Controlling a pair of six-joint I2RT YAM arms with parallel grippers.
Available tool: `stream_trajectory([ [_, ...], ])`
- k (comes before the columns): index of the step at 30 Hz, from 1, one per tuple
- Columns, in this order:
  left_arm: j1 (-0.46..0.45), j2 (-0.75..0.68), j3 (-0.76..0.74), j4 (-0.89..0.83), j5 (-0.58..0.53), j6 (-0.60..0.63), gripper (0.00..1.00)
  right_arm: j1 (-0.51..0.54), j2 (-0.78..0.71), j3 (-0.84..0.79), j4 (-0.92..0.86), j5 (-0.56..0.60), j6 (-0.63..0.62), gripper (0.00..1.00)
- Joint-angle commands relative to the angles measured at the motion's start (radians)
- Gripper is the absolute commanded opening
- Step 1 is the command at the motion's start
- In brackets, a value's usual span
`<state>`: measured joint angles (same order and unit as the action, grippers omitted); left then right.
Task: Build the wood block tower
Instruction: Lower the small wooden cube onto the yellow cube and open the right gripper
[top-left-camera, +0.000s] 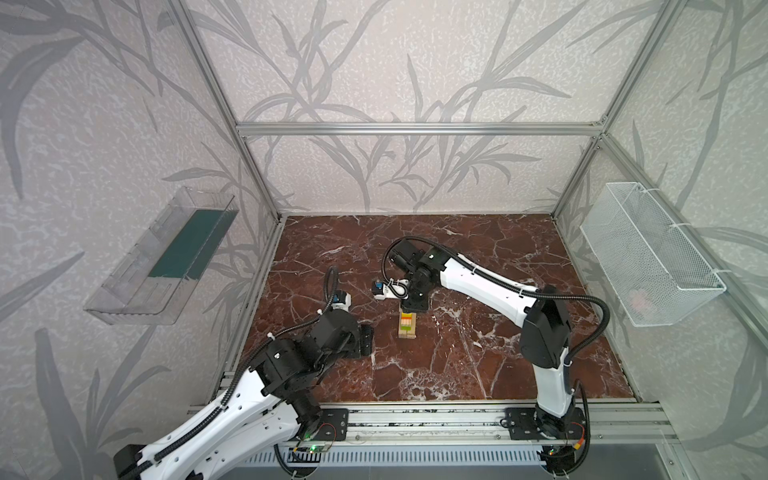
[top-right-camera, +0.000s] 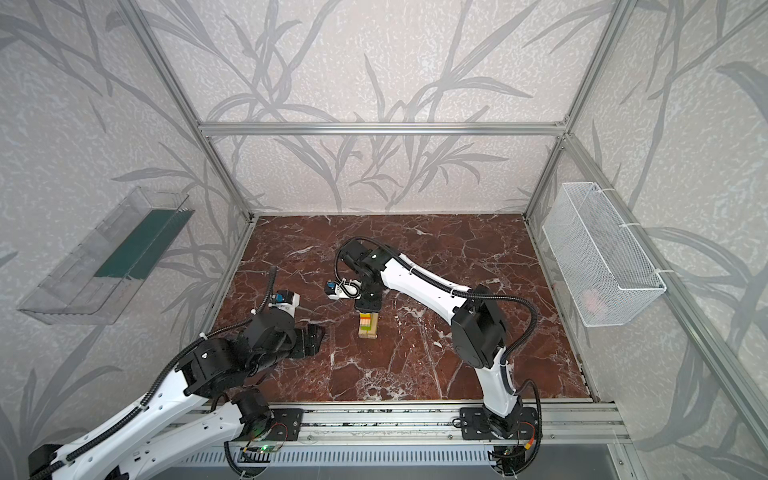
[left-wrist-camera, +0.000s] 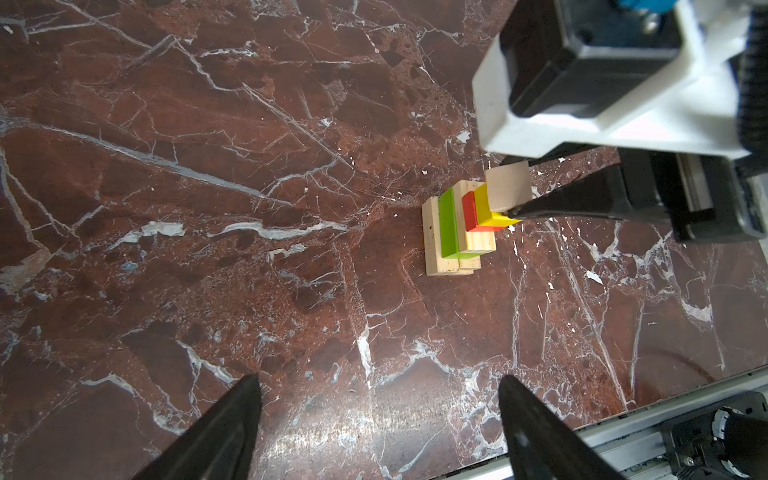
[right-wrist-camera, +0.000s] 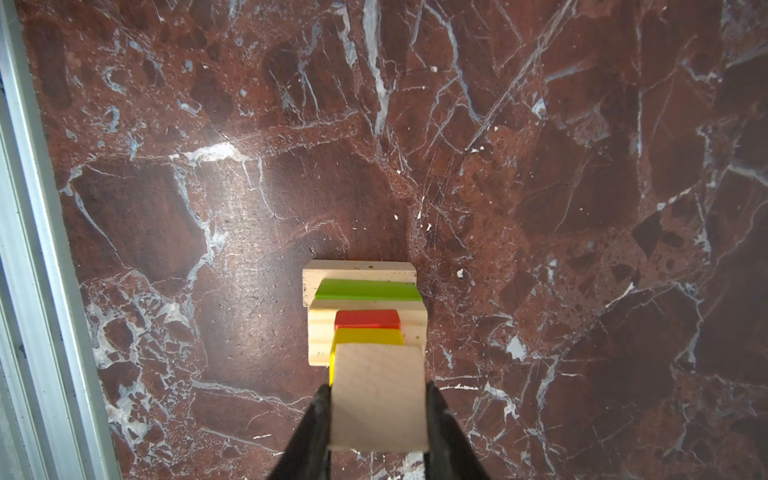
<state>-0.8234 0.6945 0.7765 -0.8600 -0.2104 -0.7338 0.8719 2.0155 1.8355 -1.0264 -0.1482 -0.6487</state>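
Observation:
The tower (top-left-camera: 406, 326) (top-right-camera: 368, 326) stands mid-table on the red marble. Seen from the right wrist, it is pale bars (right-wrist-camera: 359, 270) at the bottom, then a green bar (right-wrist-camera: 368, 290), another pale bar, a red block (right-wrist-camera: 368, 319) and a yellow block (right-wrist-camera: 368, 336). My right gripper (right-wrist-camera: 378, 390) (top-left-camera: 409, 307) points straight down over the tower and is shut on the pale wedge (right-wrist-camera: 379, 399) (left-wrist-camera: 508, 187). The wedge is right on top of the yellow block; I cannot tell whether it rests there. My left gripper (left-wrist-camera: 379, 379) (top-left-camera: 365, 334) stands open and empty to the left of the tower, apart from it.
A clear plastic bin (top-left-camera: 162, 257) hangs on the left wall and a white wire basket (top-left-camera: 648, 257) on the right wall. An aluminium rail (top-left-camera: 415, 419) carrying both arm bases runs along the table's front edge. Bare marble surrounds the tower.

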Motion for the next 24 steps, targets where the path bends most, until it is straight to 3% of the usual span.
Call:
stream_trajectory([
  [1, 0.004, 0.005, 0.000, -0.020, -0.024, -0.004, 0.88, 0.006, 0.012, 0.020, -0.034, -0.001, -0.014, 0.15],
  [24, 0.005, 0.005, 0.000, -0.025, -0.031, -0.006, 0.90, 0.006, 0.011, -0.004, -0.022, 0.007, -0.011, 0.25],
])
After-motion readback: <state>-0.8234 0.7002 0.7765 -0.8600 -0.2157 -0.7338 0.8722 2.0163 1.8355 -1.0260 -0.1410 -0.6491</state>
